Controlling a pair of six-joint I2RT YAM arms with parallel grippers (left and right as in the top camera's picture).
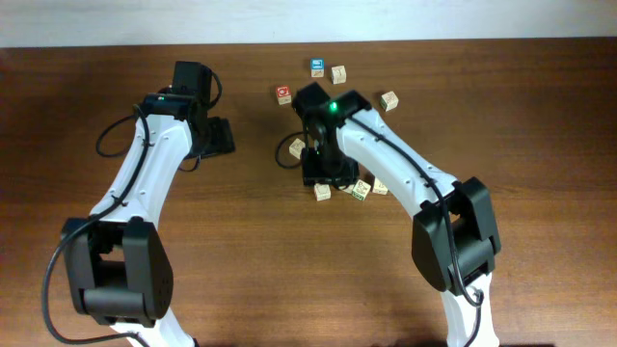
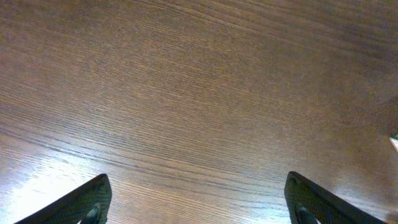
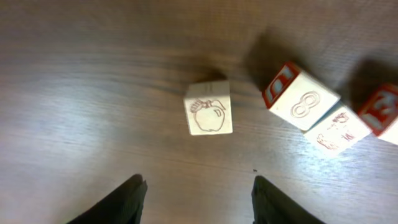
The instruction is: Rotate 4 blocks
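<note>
Plainly, both stand parted, holding nothing: the left gripper over the table, the right gripper above a centre-frame block.

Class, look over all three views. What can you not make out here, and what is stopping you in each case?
- Overhead: the prints on the blocks are too small to read.
- Overhead: the right arm covers part of one block.
- Right wrist: the red-faced cube is cut off by the right edge.
- Left wrist: a pale sliver is cut off by the right edge, so what it is cannot be told.
</note>
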